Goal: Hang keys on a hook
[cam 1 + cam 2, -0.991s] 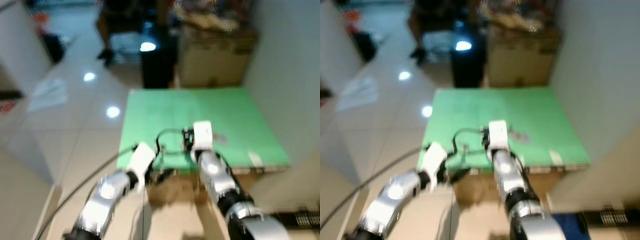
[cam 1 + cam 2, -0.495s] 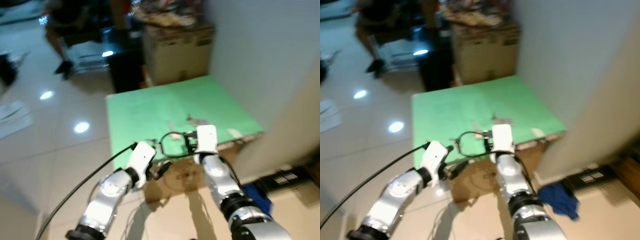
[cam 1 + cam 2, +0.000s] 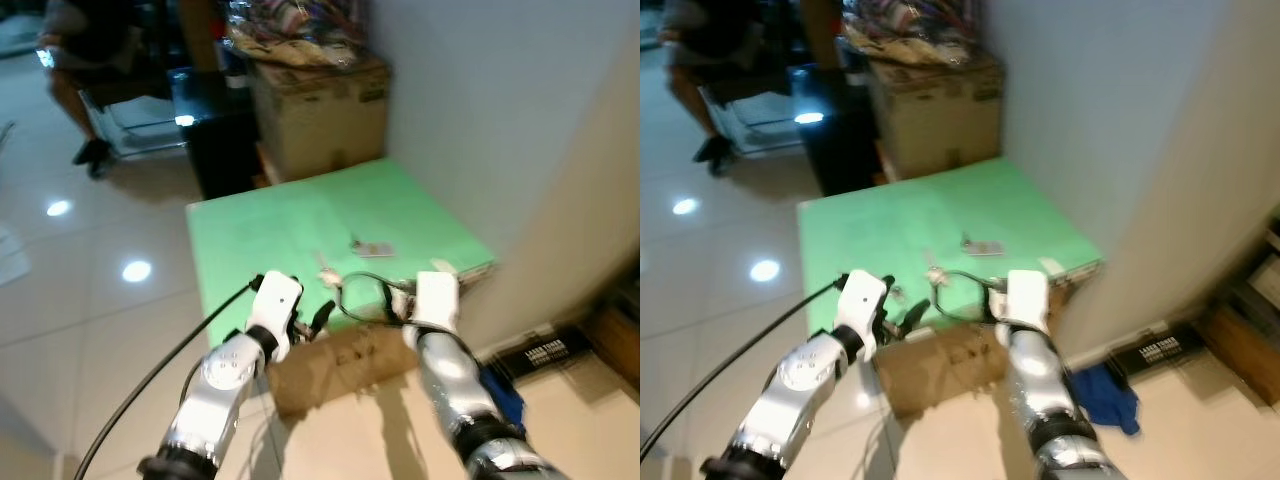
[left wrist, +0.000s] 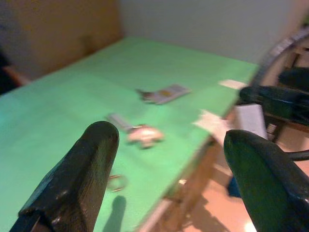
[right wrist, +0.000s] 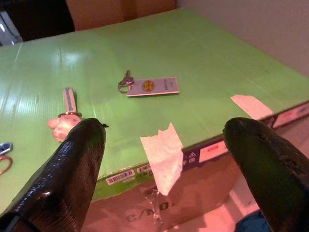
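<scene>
Matt green board (image 5: 203, 43) tops a cardboard box (image 3: 340, 360); floor tiles (image 3: 60, 280) look glossy.

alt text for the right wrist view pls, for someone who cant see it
A key on a white rectangular tag lies on a green board, seen between the open right gripper's two black fingers. Nearer lie a pink charm on a blue-grey strap and two pieces of white tape at the board's edge.

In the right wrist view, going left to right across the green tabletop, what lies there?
Pink charm on a blue strap → key with a white tag → torn paper scrap at the edge → piece of white tape.
</scene>
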Controlling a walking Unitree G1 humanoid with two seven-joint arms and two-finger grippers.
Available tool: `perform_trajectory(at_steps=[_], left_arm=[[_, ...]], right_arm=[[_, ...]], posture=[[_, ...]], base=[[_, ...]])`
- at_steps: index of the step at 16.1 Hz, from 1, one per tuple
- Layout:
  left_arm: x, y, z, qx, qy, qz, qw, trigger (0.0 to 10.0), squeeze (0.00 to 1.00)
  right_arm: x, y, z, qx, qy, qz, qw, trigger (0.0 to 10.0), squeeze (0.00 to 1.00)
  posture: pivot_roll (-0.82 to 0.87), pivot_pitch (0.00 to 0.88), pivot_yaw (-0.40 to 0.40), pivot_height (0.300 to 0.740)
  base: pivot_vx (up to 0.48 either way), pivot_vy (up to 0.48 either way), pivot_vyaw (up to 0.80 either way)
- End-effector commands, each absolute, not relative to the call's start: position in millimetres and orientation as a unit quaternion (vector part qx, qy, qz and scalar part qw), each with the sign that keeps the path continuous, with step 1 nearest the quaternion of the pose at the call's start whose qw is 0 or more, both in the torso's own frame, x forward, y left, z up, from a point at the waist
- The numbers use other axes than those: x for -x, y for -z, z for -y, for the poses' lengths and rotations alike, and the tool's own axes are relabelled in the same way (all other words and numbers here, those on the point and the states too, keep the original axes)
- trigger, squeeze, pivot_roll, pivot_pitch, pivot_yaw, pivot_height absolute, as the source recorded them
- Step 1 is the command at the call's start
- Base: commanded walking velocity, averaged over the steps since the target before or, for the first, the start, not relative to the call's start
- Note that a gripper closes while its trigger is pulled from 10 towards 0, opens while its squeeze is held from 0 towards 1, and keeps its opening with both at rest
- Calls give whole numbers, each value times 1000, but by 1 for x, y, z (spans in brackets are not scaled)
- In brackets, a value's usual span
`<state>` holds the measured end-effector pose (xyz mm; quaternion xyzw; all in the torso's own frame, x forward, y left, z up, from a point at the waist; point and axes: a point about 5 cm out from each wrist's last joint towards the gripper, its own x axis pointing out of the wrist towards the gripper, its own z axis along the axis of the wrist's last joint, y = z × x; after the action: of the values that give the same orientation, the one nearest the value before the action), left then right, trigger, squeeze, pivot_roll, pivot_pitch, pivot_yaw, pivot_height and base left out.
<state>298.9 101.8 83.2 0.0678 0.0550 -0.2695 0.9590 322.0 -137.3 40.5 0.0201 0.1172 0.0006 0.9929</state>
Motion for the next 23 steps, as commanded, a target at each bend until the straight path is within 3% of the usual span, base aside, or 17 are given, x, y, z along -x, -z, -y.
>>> perform_trajectory(at_steps=[1, 5, 9, 13, 15, 19, 23], left_arm=[[-300, -80, -111, -70, 250, -61, 964, 10000, 0], [-297, -80, -103, -70, 275, -59, 957, 10000, 0], [-293, -78, -97, -80, 295, -64, 950, 10000, 0], [-299, -78, -107, -39, 249, -73, 965, 10000, 0], [-300, -72, -118, -1, 198, -96, 975, 10000, 0], [-288, -69, -120, -26, 218, -92, 971, 10000, 0], [-292, -76, -112, -26, 223, -69, 972, 10000, 0]], right_arm=[[-325, -48, 124, -28, -22, -97, 995, 10000, 1000], [-327, -52, 123, -24, -31, -92, 995, 10000, 1000], [-329, -53, 127, -23, -25, -91, 995, 10000, 1000], [-325, -59, 141, -51, 33, -56, 997, 10000, 1000], [-306, -49, 146, -39, 49, -57, 996, 10000, 1000], [-244, -23, 150, -20, 36, -85, 996, 10000, 1000], [-239, -27, 156, -24, 50, -91, 994, 10000, 1000]], posture=[[-143, 78, 55, 740], [-146, 83, 60, 740], [-142, 89, 62, 740], [-143, 91, 58, 740], [-142, 89, 49, 740], [-146, 89, 45, 740], [-158, 80, 53, 740]], base=[[255, 409, 0], [61, 413, 0], [75, 0, 0], [0, 0, 0], [0, 0, 0], [0, 0, 0], [0, -298, 0]])
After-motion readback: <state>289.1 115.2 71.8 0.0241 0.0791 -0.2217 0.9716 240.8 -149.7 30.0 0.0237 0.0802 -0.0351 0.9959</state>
